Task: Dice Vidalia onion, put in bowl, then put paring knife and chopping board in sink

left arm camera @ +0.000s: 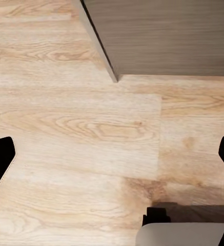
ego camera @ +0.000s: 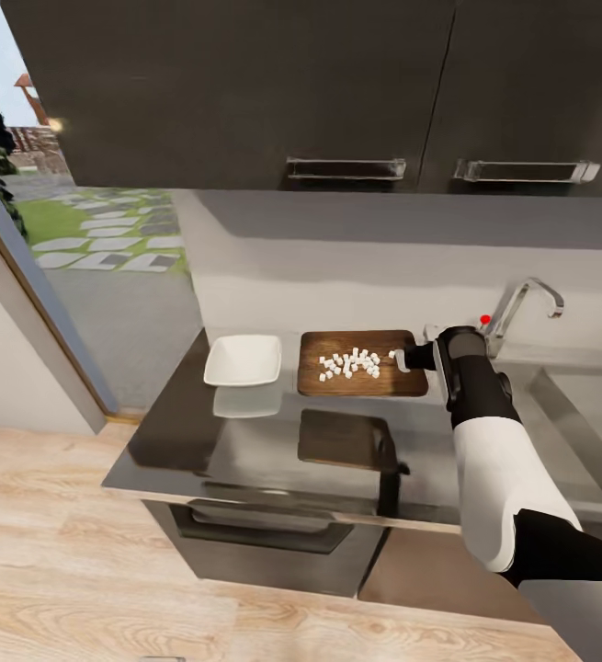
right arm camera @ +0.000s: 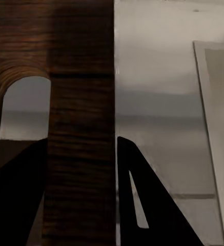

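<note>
The dark brown chopping board is held up above the glossy grey countertop, with the diced onion in a loose pile of white cubes on it. The white bowl sits empty just left of the board. My right gripper is at the board's right edge, shut on the wood strip between the slot hole and the edge, one finger on each side. My left gripper hangs open over the wooden floor. The paring knife is out of view.
The curved steel tap with its red knob stands right of the board, and the sink's steel surface runs off to the right. Dark wall cabinets hang above. An oven front sits below the counter.
</note>
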